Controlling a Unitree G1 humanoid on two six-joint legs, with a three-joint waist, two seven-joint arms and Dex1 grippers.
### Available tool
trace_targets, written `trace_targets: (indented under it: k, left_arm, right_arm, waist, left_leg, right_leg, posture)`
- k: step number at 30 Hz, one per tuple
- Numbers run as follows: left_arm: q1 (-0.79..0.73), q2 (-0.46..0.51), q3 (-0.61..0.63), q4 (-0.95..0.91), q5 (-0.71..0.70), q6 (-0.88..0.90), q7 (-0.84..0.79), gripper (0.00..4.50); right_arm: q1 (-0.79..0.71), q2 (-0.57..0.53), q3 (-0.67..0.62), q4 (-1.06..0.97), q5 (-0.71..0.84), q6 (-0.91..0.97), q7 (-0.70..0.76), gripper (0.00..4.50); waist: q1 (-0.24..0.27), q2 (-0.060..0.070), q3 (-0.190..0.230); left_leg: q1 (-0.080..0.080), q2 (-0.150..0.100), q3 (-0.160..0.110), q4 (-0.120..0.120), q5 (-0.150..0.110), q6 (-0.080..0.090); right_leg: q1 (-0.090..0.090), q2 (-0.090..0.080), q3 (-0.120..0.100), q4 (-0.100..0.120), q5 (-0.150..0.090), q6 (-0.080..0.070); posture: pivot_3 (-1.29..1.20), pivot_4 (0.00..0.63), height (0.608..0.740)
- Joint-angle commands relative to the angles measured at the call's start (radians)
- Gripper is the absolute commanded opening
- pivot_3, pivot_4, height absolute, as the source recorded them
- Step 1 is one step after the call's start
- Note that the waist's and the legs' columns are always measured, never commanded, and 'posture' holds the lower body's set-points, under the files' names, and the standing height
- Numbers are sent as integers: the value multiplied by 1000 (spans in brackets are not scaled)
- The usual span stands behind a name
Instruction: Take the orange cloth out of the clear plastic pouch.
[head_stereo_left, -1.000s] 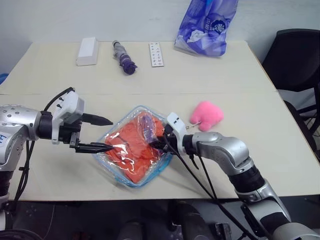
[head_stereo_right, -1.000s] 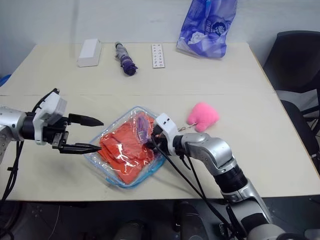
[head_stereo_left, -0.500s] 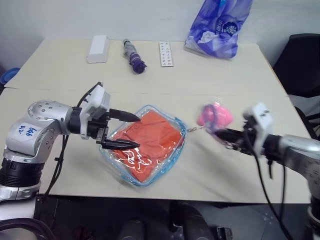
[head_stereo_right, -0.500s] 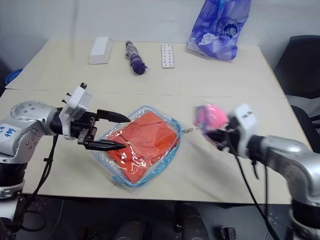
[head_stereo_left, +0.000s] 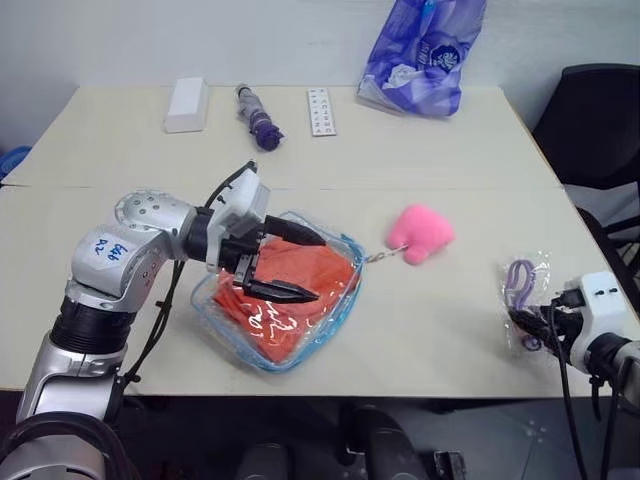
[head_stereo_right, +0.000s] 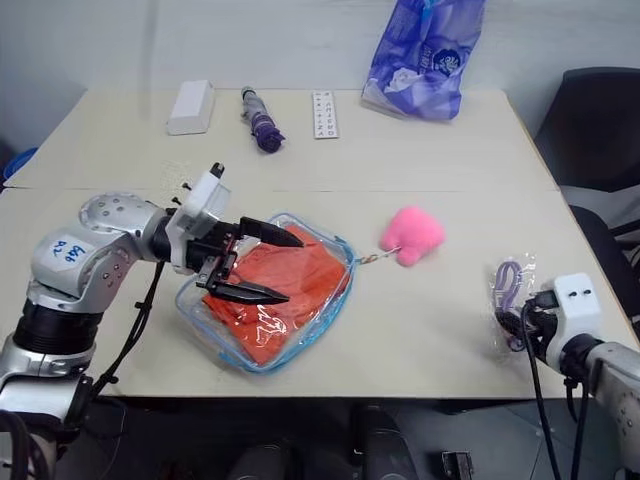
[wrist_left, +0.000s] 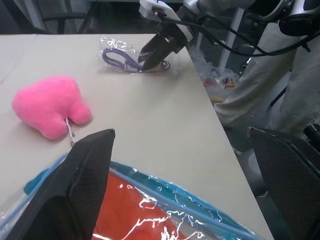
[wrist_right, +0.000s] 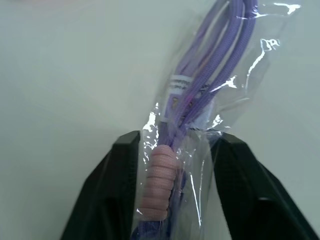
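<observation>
Left gripper (head_stereo_left: 300, 266): we see its two black fingers (head_stereo_right: 262, 293) spread wide apart, one above the other, holding nothing.
Orange cloth (head_stereo_left: 310, 275): it lies folded inside the pouch, directly under and between the left fingers; whether the lower finger touches the plastic over it we cannot tell.
Clear plastic pouch (head_stereo_right: 255, 358): it lies flat on the table (head_stereo_left: 420, 170), its light blue edging running around the cloth; the left fingers reach over its middle, from the side away from the charm.
Pink charm (head_stereo_left: 422, 232): it rests on the table beyond the left fingertips, joined to the pouch corner by a short chain, well apart from the right gripper.
Right gripper (wrist_right: 172, 175): we see its fingers (wrist_right: 112, 172) parted, one on each side of the small packet's end, no longer pressed onto it.
Small clear packet with purple cord (head_stereo_left: 522, 285): it lies on the table near the edge, its near end between the right fingers, the rest stretching out ahead of them.
Far past both grippers: a blue-purple plastic bag (head_stereo_left: 420, 55), a white box (head_stereo_left: 186, 104), a folded umbrella (head_stereo_left: 256, 118) and a white remote (head_stereo_left: 320, 110).
</observation>
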Motion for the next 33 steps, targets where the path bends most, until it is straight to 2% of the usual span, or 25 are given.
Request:
trace_targets:
  k: [1, 4, 8, 12, 15, 20, 26, 27, 28, 33]
  left_arm:
    - [-8, 29, 20, -24, 10, -20, -15, 4500]
    - [27, 67, 30, -44, 26, -37, -25, 4500]
    - [163, 234, 52, -58, 152, -221, -88, 4500]
    - [292, 336, 114, -101, 170, -305, -123, 4500]
    - [349, 377, 135, -147, 168, -338, -144, 4500]
    - [414, 396, 117, -163, 255, -457, -131, 4500]
    - [411, 337, 49, -64, 379, -620, -92, 4500]
    - [404, 324, 41, -44, 394, -643, -86, 4079]
    - [398, 306, 32, -22, 404, -670, -80, 3911]
    - [391, 267, 9, 37, 425, -750, -84, 2301]
  right_arm:
    - [8, -84, -85, -48, 17, -18, 56, 3550]
    - [32, -165, -92, -78, 11, -64, 133, 4483]
    - [37, -336, -132, -115, 44, -146, 347, 4483]
    - [0, -413, -155, -187, 178, -159, 538, 4483]
    - [-17, -435, -130, -253, 256, -155, 610, 4483]
    - [-84, -447, -11, -318, 303, -183, 628, 4483]
    - [-169, -446, 98, -310, 299, -205, 623, 4483]
    - [-174, -445, 104, -307, 298, -206, 622, 4500]
    - [-177, -445, 107, -306, 298, -206, 621, 4500]
    - [-169, -435, 98, -314, 305, -198, 609, 4500]
  waist:
    - [1, 0, 0]
    - [-1, 0, 0]
    - [-8, 0, 0]
    - [0, 0, 0]
    - [11, -2, 1]
    - [25, -2, 1]
    - [25, -2, 1]
    - [25, -2, 1]
    - [25, -2, 1]
    - [24, -2, 1]
  left_leg:
    - [0, 0, 0, 0, 0, 0]
    - [0, 0, 0, 0, 0, 0]
    - [2, -1, -1, -2, 0, 0]
    - [1, 1, -3, -2, -1, 0]
    - [0, 1, -5, -2, -2, 2]
    - [0, 0, -4, -1, -3, 5]
    - [0, -2, -3, -1, -3, 5]
    - [0, -2, -3, -1, -3, 5]
    - [0, -2, -3, -1, -3, 5]
    - [0, -1, -3, -1, -3, 5]
  right_leg:
    - [0, 0, 0, 0, 0, 0]
    - [0, 0, 0, 0, 0, 0]
    - [-1, 3, 4, 0, 0, 0]
    - [-1, 3, 4, -1, 0, 0]
    - [-1, 3, 3, -3, 0, 0]
    - [0, 2, 1, -4, 1, 1]
    - [0, 2, 1, -4, 1, 1]
    - [0, 1, 1, -4, 1, 1]
    - [0, 1, 1, -4, 1, 1]
    - [0, 1, 0, -3, 1, 1]
  posture:
    - [0, 150, 740]
    - [0, 150, 740]
    - [0, 150, 740]
    - [0, 150, 740]
    - [0, 150, 740]
    - [0, 150, 740]
    - [0, 150, 740]
    - [0, 150, 740]
    - [0, 150, 740]
    - [0, 150, 740]
